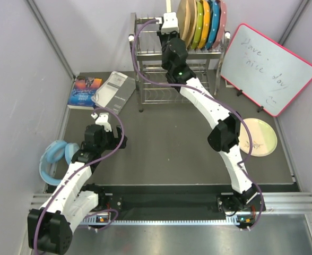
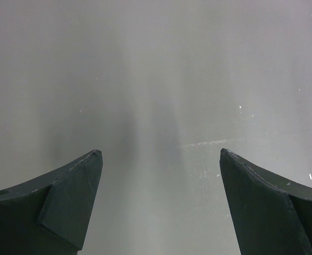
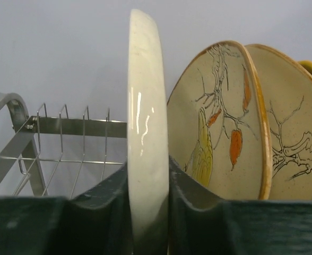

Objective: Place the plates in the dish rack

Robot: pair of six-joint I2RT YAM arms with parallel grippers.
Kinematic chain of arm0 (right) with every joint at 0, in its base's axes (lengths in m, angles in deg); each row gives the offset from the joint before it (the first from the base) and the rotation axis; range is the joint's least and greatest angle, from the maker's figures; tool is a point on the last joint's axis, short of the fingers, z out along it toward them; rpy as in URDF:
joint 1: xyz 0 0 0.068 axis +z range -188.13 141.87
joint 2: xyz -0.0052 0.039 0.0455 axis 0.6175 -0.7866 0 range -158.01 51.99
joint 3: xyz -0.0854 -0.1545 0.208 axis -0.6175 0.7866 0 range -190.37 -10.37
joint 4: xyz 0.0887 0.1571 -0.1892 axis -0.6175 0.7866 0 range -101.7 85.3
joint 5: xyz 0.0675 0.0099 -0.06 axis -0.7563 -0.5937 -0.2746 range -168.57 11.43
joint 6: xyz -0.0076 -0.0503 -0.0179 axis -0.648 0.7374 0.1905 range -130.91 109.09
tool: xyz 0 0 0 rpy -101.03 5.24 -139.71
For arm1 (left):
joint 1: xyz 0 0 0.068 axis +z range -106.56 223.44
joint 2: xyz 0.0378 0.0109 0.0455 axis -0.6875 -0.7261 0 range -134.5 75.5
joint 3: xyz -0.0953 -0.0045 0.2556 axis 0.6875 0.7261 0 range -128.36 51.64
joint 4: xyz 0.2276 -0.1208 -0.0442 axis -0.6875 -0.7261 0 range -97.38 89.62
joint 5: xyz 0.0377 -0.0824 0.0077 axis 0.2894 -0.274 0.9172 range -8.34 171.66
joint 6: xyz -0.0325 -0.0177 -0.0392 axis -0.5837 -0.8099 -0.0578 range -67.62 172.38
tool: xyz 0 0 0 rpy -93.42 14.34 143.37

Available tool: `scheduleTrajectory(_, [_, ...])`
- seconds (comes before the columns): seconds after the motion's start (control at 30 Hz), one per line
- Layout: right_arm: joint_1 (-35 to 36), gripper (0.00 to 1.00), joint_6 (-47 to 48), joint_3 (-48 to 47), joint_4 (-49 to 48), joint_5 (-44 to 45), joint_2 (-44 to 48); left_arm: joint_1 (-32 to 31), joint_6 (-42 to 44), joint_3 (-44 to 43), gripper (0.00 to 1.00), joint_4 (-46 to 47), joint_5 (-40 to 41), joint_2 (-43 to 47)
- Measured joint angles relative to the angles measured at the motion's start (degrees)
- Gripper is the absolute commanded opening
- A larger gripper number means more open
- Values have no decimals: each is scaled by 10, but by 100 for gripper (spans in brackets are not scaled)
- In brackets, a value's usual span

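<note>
The silver wire dish rack (image 1: 150, 53) stands at the back of the table. In its top tier stand two painted cream plates (image 1: 187, 21), then white-dotted green, yellow, blue and pink ones (image 1: 209, 24). My right gripper (image 1: 169, 25) is over the rack's top tier. In the right wrist view it (image 3: 148, 170) is shut on the rim of a cream plate (image 3: 147, 106), held upright and edge-on. That plate is just left of the two orange-leaf plates (image 3: 219, 127), with rack wires (image 3: 66, 127) behind. A pale leaf-painted plate (image 1: 258, 137) lies flat at the right. My left gripper (image 1: 99, 118) (image 2: 158, 154) is open and empty over bare table.
A pink-framed whiteboard (image 1: 267, 69) leans at the back right. A blue book (image 1: 86, 90) and a grey booklet (image 1: 113, 91) lie left of the rack. A light blue round item (image 1: 52, 159) sits by the left wall. Walls close in on both sides.
</note>
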Motion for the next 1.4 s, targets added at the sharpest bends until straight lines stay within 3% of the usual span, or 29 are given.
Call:
scheduleTrajectory(0.03, [0, 34, -1, 0, -5, -1, -1, 0, 0, 0, 96, 0, 0, 0])
scheduleTrajectory(0.07, [0, 45, 1, 0, -10, -4, -2, 0, 0, 0, 96, 0, 1, 0])
scheduleTrajectory(0.2, [5, 61, 16, 5, -65, -8, 1, 0, 0, 0, 96, 0, 1, 0])
scheduleTrajectory(0.73, [70, 65, 111, 288, -167, -23, 257, 0, 24, -14, 98, -11, -3, 37])
scheduleTrajectory(0.83, [94, 74, 127, 345, -165, -18, 331, 0, 36, -38, 97, -13, -45, 51])
scheduleTrajectory(0.9, [103, 85, 136, 372, -148, -10, 382, 0, 41, -61, 94, -9, -96, 59])
scheduleTrajectory(1.03, [82, 98, 137, 435, -71, -5, 498, -4, 29, -127, 92, 8, -195, 24])
scheduleTrajectory(1.2, [-41, 100, 103, 546, 111, -39, 663, -86, 12, -276, 99, -14, -269, -136])
scheduleTrajectory(1.4, [-191, 100, 77, 702, 349, -139, 807, -189, 10, -251, 99, -47, -283, -172])
